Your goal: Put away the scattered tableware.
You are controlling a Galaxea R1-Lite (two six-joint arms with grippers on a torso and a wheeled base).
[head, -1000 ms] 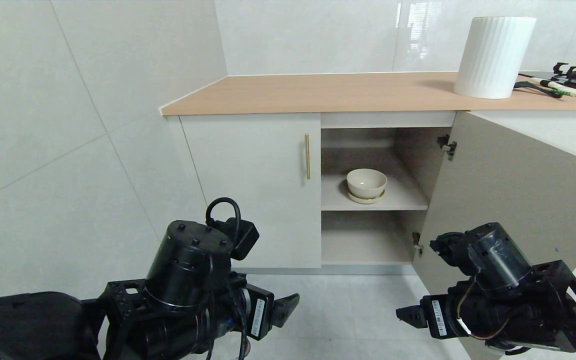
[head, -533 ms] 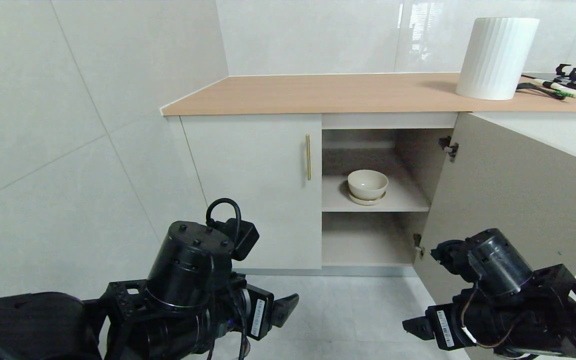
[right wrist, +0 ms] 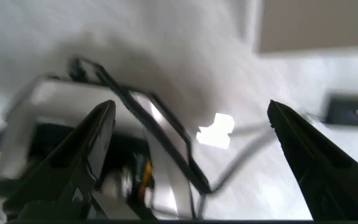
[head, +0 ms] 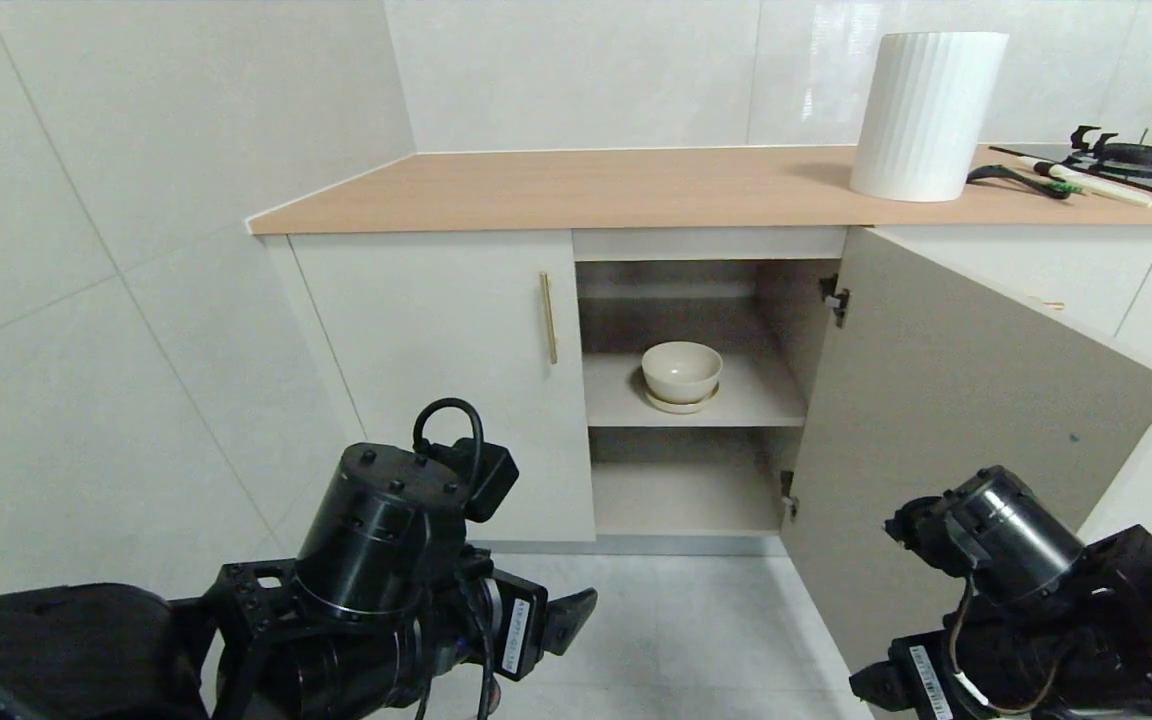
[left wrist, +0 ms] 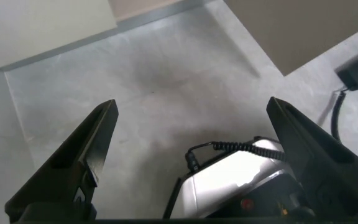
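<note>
A cream bowl point(head: 681, 370) sits on a small plate point(head: 678, 405) on the upper shelf of the open cabinet point(head: 696, 300). Its right door point(head: 936, 420) stands swung out toward me. My left gripper point(head: 568, 612) hangs low, left of the opening and well short of it; in the left wrist view it point(left wrist: 194, 130) is open over bare floor. My right gripper point(head: 876, 688) is low, just in front of the open door; in the right wrist view it point(right wrist: 188, 130) is open with nothing between its fingers.
A tall white ribbed container point(head: 926, 115) stands on the wooden countertop point(head: 586, 185), with utensils point(head: 1086, 182) and a stove burner point(head: 1141, 155) to its right. The left cabinet door point(head: 436, 380) is closed, with a gold handle point(head: 548, 318). A tiled wall point(head: 86, 300) runs along the left.
The whole head view has shifted, so the cabinet now sits further left. The right arm has sunk lower and further right in the picture. The bowl and plate stay put.
</note>
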